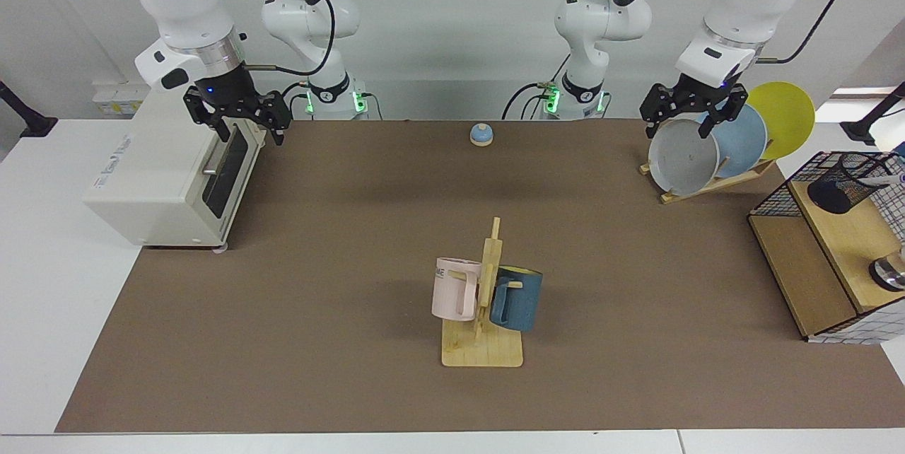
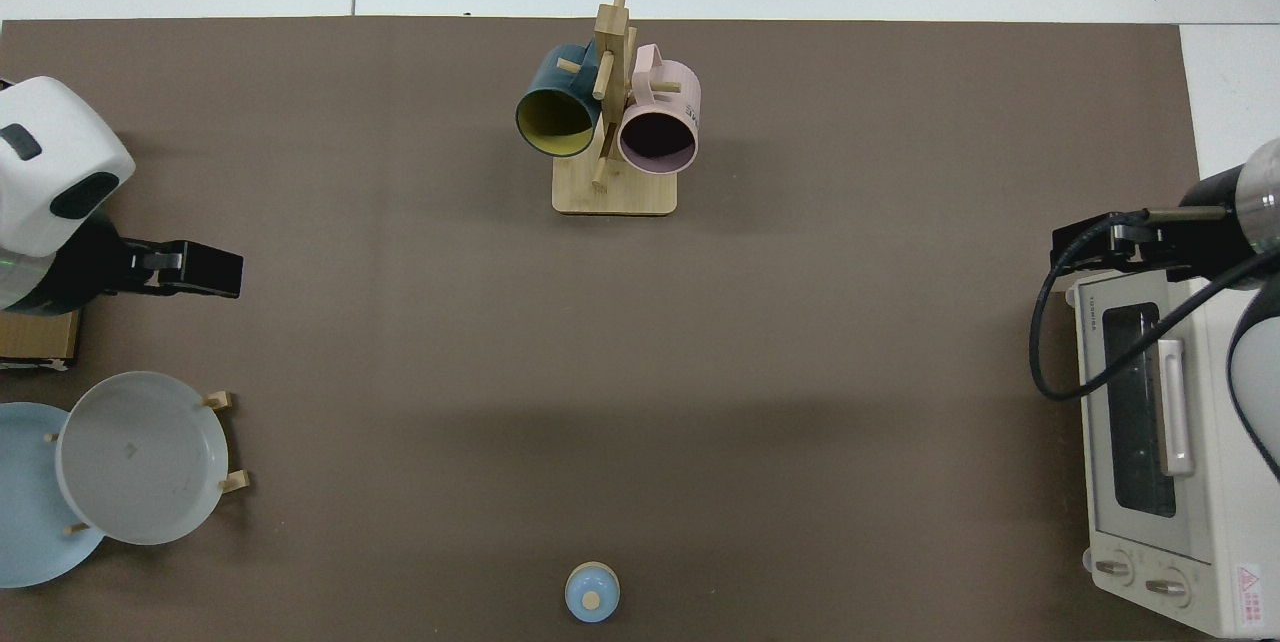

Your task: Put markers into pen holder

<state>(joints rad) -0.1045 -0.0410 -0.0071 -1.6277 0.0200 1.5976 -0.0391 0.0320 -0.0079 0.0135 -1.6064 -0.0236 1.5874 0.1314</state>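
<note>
Pen holder [image 1: 841, 185]: small black mesh cup on the wooden shelf [image 1: 841, 231] inside the wire frame, at the far side edge of the table.
Marker: hard to spot; maybe a thin thing leaning in the cup, cannot tell.
Left gripper [image 1: 691, 114]: closer one, up above the plates [image 1: 682, 157], fingers apart, holding nothing; cup lies outward and toward the camera.
Right gripper [image 1: 240, 114]: waiting over the toaster oven [image 1: 162, 171], fingers apart, holding nothing.
Writing: "ME" on the pink mug [image 1: 454, 289]; toaster oven's side label too small to read.
</note>
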